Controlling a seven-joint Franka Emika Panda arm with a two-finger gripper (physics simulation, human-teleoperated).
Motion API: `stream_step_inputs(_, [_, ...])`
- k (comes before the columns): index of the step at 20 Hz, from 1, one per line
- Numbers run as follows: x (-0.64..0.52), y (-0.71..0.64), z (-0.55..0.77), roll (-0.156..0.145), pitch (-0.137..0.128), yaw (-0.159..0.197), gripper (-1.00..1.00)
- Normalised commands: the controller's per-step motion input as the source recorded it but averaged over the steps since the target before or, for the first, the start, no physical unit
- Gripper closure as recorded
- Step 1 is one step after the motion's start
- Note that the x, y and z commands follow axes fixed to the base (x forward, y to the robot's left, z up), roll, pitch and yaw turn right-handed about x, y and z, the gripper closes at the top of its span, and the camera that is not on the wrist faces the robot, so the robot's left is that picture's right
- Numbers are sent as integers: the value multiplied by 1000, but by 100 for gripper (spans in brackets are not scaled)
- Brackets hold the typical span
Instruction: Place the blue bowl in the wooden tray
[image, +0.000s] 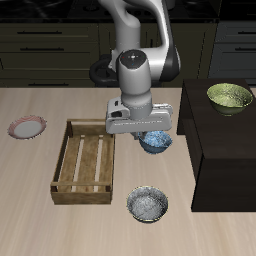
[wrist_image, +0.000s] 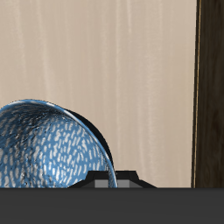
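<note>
The end effector (image: 152, 133) hovers over the blue bowl (image: 155, 143), its grip unreadable here, so the pickup is in hand; next comes carrying it to the wooden tray (image: 64, 160).

**Occlusions / cutoffs**

Exterior: gripper (image: 150, 133) body covers only the top edge of the blue bowl (image: 156, 144); fingertips not visible, contact with bowl can't be judged. Arm's upper links cropped by the frame edge. Wrist: the bowl is cut by the frame edge, the dark cabinet (wrist_image: 210, 87) only a strip.
</note>
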Motion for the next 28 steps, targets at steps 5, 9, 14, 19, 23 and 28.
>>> stream_step_inputs(5, [-141,-107,288,10,-42,18,100])
stream_step_inputs(9, [-192,-134,324,15,-47,11,100])
stream_step_inputs(14, [-52,-243,295,-15,-41,5,100])
stream_step_inputs(19, [32,-508,348,-45,-27,-11,100])
stream_step_inputs(23, [101,-699,364,-85,-49,-4,100])
stream_step_inputs(28, [74,-423,149,-49,-13,-22,100])
